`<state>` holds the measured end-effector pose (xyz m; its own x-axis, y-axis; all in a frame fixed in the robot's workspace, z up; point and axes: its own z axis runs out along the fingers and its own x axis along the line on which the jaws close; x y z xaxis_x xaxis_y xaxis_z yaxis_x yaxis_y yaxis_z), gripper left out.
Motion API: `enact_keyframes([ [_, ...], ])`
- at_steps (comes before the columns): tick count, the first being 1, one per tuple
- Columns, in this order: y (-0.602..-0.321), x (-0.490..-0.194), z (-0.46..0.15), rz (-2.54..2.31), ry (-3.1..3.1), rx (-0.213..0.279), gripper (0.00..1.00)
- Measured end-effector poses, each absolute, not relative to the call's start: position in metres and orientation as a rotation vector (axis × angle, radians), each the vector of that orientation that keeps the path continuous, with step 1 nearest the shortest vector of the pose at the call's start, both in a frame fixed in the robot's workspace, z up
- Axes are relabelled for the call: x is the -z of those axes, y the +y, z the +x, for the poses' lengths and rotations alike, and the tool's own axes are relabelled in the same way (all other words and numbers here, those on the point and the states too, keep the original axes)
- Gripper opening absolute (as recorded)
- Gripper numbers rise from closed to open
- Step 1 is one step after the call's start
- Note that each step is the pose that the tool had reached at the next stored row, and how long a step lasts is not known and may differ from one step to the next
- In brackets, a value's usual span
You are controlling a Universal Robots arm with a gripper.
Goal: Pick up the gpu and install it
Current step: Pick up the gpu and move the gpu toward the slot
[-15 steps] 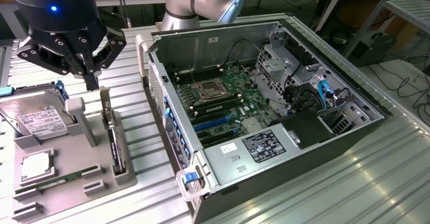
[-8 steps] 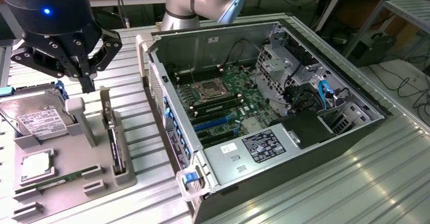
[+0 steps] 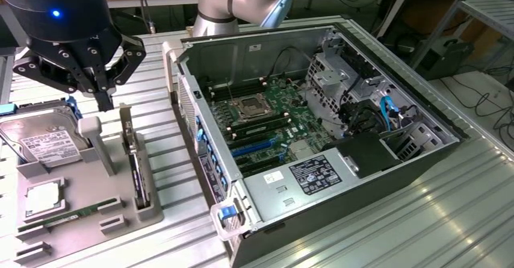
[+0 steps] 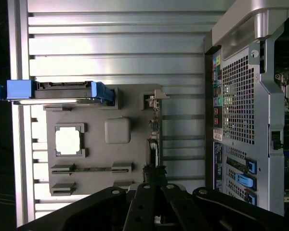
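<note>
Starting at the exterior view's left: a grey tray (image 3: 96,186) sits on the ribbed metal counter (image 3: 418,220). The silver hard drive (image 3: 44,140) stands propped at its far end, a square processor chip (image 3: 42,199) lies nearer, and the green memory stick (image 3: 68,217) lies along the near side.

Above the tray hangs the black gripper (image 3: 105,102), fingers pinched together with nothing between them. The tips are above the gpu (image 3: 136,171), not touching it.

The gpu stands on edge in its slot along the tray's right side, pale bracket at the far end. From the wrist view, the gripper (image 4: 154,173) hovers right over that thin card (image 4: 154,125).

Further right, the open computer case (image 3: 273,190) lies on its side, with the motherboard (image 3: 273,120) exposed and the arm (image 3: 241,0) behind it.
</note>
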<state>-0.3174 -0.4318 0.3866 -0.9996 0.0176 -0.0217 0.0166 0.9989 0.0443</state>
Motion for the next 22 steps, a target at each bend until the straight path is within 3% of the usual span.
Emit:
enact_keyframes([
  [3, -0.432, -0.387, -0.317, 0.027, 3.119, -0.069, 0.11],
  [7, -0.432, -0.387, -0.317, 0.027, 3.119, -0.069, 0.36],
  [8, -0.432, -0.387, -0.317, 0.027, 3.119, -0.069, 0.36],
  [9, -0.432, -0.387, -0.317, 0.027, 3.119, -0.069, 0.48],
  [11, -0.432, -0.386, -0.317, 0.022, 3.119, -0.069, 0.6],
  [22, -0.436, -0.369, -0.315, 0.013, 3.122, -0.069, 0.6],
])
